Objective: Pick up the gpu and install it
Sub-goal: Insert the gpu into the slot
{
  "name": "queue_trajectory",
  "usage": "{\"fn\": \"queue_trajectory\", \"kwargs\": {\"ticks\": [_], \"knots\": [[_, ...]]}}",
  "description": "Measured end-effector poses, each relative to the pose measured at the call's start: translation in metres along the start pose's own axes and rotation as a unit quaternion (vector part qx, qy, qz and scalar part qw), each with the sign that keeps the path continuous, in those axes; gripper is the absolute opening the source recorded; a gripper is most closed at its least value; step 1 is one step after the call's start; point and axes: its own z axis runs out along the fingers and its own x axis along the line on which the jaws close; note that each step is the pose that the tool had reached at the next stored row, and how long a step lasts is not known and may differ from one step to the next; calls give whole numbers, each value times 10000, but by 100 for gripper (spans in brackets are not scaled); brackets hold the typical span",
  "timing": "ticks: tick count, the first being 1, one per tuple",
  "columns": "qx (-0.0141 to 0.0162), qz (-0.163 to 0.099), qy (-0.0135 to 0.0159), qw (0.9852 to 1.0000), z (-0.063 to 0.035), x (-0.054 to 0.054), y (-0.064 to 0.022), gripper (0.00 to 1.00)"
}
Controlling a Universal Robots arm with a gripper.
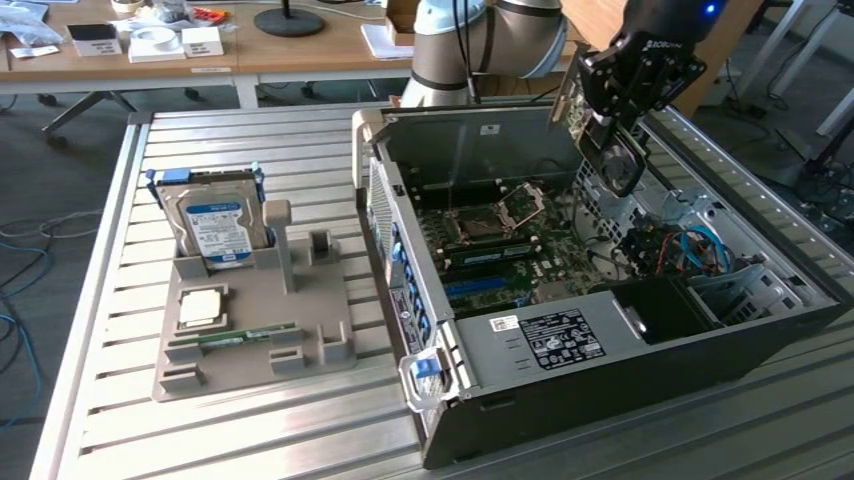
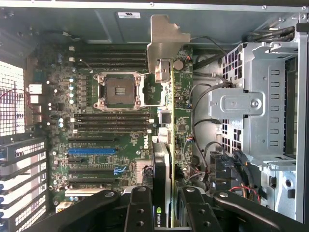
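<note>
I hold the gpu [image 1: 611,150] above the open computer case [image 1: 574,345], over its far right part in the exterior view. My gripper [image 1: 617,118] is shut on the card's upper end, and the card hangs down toward the motherboard [image 1: 487,240]. In the wrist view the gpu [image 2: 166,140] appears edge-on between my fingers [image 2: 140,210], its silver bracket [image 2: 166,38] pointing away from the camera. It hovers over the motherboard [image 2: 96,140], beside the CPU socket [image 2: 118,90]. A blue expansion slot [image 2: 91,151] and black slots lie apart from the card's edge.
A grey fixture [image 1: 254,330] on the slatted table holds a blue-labelled hard drive [image 1: 220,225], a CPU [image 1: 200,305] and a green RAM stick [image 1: 247,336]. A drive cage [image 2: 260,106] and cables [image 1: 694,250] crowd the case's right side. The arm's base [image 1: 467,40] stands behind the case.
</note>
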Motion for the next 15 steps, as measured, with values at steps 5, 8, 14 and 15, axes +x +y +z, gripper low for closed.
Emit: {"fn": "queue_trajectory", "kwargs": {"ticks": [5,8,14,15], "knots": [[-2,-88,5,10000,4,1,0,27],[-7,-336,18,9994,8,1,0,27],[-18,-882,47,9961,16,1,-1,27],[-21,-1060,57,9943,19,1,-1,27]]}}
